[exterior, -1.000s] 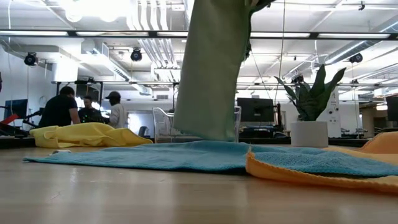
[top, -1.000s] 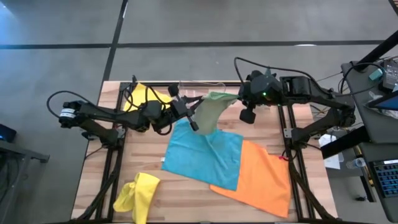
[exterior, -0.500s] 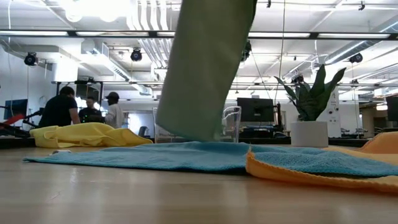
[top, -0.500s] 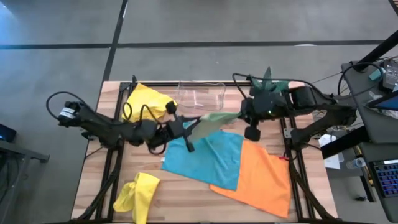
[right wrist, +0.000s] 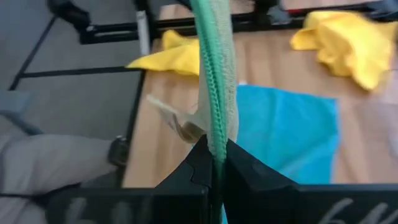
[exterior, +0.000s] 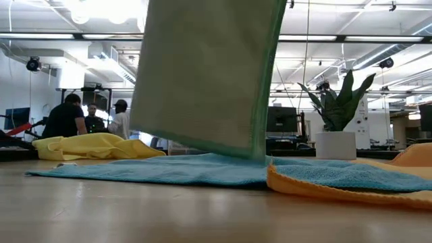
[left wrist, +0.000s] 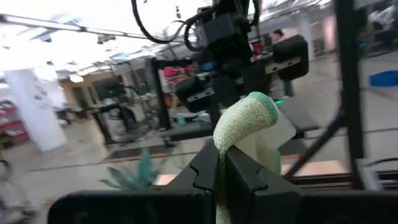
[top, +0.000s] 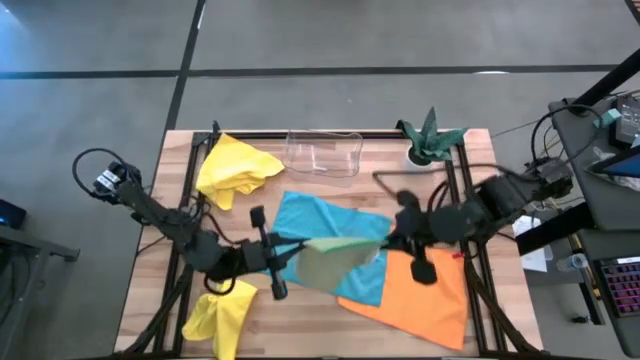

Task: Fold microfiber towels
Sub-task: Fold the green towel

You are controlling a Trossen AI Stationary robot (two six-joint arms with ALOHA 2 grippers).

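Together we count five towels: two yellow towels point(top: 236, 166) point(top: 220, 316), one turquoise towel point(top: 330, 225), one orange towel point(top: 420, 300), one sage towel point(top: 335, 262). Our left gripper point(top: 272, 262) and right gripper point(top: 392, 238) each pinch a top corner of the sage towel, which hangs stretched between them above the turquoise one.

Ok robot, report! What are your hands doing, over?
Left gripper and right gripper both shut on sage green towel, stretched above turquoise towel. Nothing blocking.

Wooden table point(top: 150, 270), turquoise towel point(top: 310, 222), orange towel point(top: 420, 300), yellow towels point(top: 235, 168)
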